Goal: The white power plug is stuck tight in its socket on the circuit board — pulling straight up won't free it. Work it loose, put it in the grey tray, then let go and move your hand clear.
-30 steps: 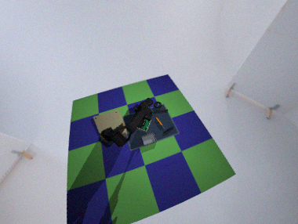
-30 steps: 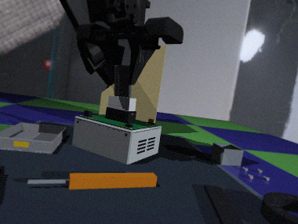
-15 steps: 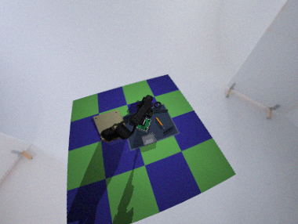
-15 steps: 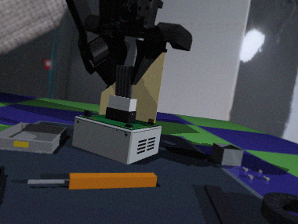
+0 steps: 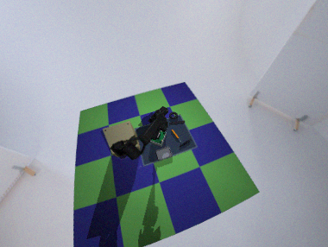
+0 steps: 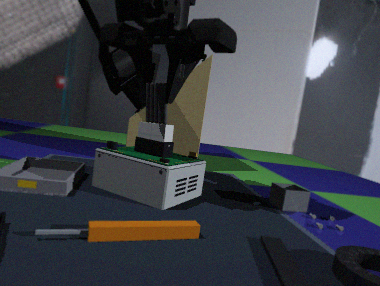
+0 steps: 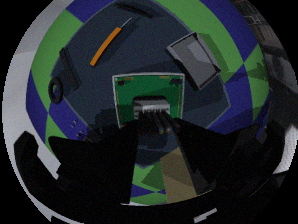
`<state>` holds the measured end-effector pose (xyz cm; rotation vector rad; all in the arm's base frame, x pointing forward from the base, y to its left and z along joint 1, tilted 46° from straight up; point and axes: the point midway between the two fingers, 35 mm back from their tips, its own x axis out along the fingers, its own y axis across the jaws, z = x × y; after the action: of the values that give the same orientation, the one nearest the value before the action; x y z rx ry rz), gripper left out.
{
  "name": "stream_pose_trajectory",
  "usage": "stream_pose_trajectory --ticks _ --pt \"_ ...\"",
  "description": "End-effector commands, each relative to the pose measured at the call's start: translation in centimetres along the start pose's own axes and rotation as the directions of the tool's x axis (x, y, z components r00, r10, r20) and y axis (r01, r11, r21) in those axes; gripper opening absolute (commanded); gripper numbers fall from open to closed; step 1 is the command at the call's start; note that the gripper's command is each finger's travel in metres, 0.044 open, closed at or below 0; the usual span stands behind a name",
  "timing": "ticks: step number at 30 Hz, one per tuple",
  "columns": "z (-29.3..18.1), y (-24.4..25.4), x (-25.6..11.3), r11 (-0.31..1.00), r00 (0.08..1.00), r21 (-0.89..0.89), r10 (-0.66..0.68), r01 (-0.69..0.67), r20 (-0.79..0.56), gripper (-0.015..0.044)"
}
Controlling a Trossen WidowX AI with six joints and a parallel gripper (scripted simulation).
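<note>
The white power plug (image 6: 159, 131) (image 7: 151, 104) sits upright in the black socket (image 6: 152, 147) on the green circuit board (image 5: 161, 138) (image 6: 181, 161) (image 7: 126, 95). Dark cables rise from its top. My gripper (image 6: 156, 107) (image 7: 156, 123) is above the plug, its fingers open on either side of the cables; their exact position is dark and partly hidden. In the exterior view a white band of the plug shows above the socket. The grey tray (image 5: 158, 155) (image 6: 52, 187) (image 7: 182, 40) stands apart from the board and holds nothing that I can see.
The board lies on a white vented housing (image 6: 130, 175). A tan panel (image 5: 121, 133) (image 6: 192, 102) (image 7: 175, 175) is behind it. An orange-handled screwdriver (image 5: 175, 135) (image 6: 142, 231) (image 7: 106, 46), a black ring (image 6: 350, 262) (image 7: 55, 90), a grey block (image 6: 290, 198) and several small screws are around.
</note>
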<state>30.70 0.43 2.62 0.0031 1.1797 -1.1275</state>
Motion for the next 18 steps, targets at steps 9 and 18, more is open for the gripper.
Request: stream_pose_trajectory --ticks 9,18 --pt "-0.1 0.5 -2.6 1.0 1.0 -0.016 -0.017 0.017 0.02 0.0" --pt "-0.1 0.4 0.3 1.0 1.0 -0.016 -0.017 0.017 0.021 0.0"
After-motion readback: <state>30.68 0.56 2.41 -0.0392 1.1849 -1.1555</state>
